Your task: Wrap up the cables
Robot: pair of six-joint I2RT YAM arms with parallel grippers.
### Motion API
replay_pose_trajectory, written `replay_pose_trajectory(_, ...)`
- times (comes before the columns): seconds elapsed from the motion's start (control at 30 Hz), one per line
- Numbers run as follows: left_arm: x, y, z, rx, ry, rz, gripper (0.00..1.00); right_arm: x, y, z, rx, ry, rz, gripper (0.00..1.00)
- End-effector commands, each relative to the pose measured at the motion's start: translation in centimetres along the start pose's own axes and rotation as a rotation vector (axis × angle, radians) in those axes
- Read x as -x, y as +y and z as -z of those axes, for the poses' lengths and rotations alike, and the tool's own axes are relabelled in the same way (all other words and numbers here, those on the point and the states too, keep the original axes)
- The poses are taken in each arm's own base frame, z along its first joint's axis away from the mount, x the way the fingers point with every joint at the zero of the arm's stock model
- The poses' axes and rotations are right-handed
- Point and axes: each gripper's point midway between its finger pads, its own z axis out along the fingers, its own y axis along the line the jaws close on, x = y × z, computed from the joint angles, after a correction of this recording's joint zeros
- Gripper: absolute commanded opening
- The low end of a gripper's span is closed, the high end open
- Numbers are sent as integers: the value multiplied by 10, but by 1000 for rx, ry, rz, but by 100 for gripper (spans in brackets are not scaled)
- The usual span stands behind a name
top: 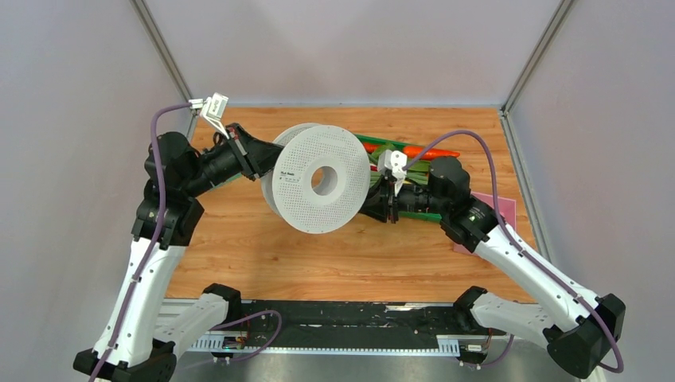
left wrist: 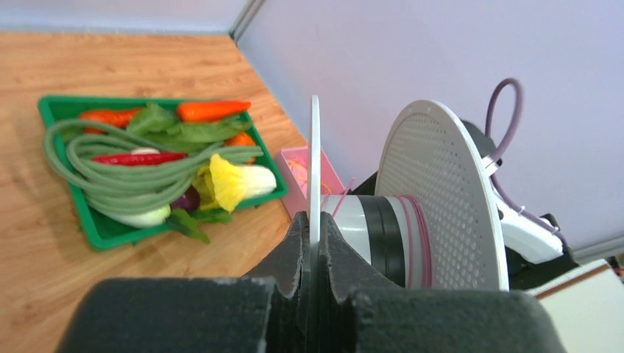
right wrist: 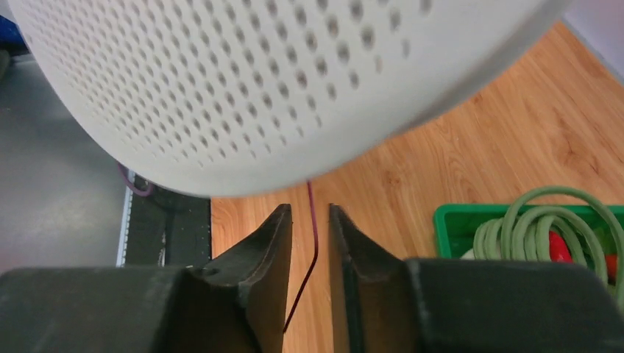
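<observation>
A large flat light-grey perforated spool [top: 322, 179] hangs tilted above the table's middle. My left gripper [top: 267, 163] is shut on the rim of its rear flange; in the left wrist view the thin flange [left wrist: 314, 154] stands edge-on between my closed jaws [left wrist: 314, 220]. The cable is a thin pink strand, with a few turns [left wrist: 416, 239] wound on the hub by the far flange. My right gripper [top: 376, 203] sits at the spool's right edge. In the right wrist view its jaws [right wrist: 310, 207] stand slightly apart under the flange [right wrist: 257, 81], with the loose strand [right wrist: 314, 254] hanging between them.
A green tray [left wrist: 51, 110] of toy vegetables lies behind the spool at the back right, also in the right wrist view [right wrist: 449, 220]. A pink open box [top: 501, 211] lies under the right arm. Grey walls close in the left, back and right sides.
</observation>
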Motion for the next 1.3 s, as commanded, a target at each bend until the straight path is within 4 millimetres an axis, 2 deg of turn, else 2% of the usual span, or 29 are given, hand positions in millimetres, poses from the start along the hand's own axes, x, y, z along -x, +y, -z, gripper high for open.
replay_pose_trajectory(0.0, 41, -51, 21, -119, -129, -261, 0, -1, -12, 8, -85, 56, 28, 33)
replay_pose_trajectory(0.07, 33, -45, 25, -95, -92, -342, 0, 1, -18, 16, -134, 68, 61, 46)
replay_pose_trajectory(0.2, 23, -36, 30, -68, -62, -413, 0, -5, -28, 37, -216, 97, 83, 64)
replay_pose_trajectory(0.3, 19, -38, 31, -83, -51, -411, 0, -10, -31, 51, -257, 121, 82, 77)
replay_pose_trajectory(0.47, 20, -41, 29, -99, -42, -380, 0, -12, -29, 73, -313, 154, 110, 92)
replay_pose_trajectory(0.5, 20, -42, 27, -107, -34, -370, 0, -12, -27, 76, -314, 160, 118, 100)
replay_pose_trajectory(0.6, 16, -49, 24, -166, 1, -326, 0, -5, -22, 83, -313, 150, 177, 100)
replay_pose_trajectory(0.7, 14, -58, 22, -228, 20, -312, 0, 13, -19, 83, -299, 99, 253, 100)
replay_pose_trajectory(0.87, 9, -66, 23, -277, 61, -278, 0, 39, -10, 77, -235, -11, 399, 93)
replay_pose_trajectory(1.1, 3, -74, 25, -327, 99, -234, 0, 52, -10, 64, -165, -46, 488, 77)
replay_pose_trajectory(1.27, 4, -74, 26, -325, 97, -232, 0, 54, -3, 57, -104, -45, 501, 62)
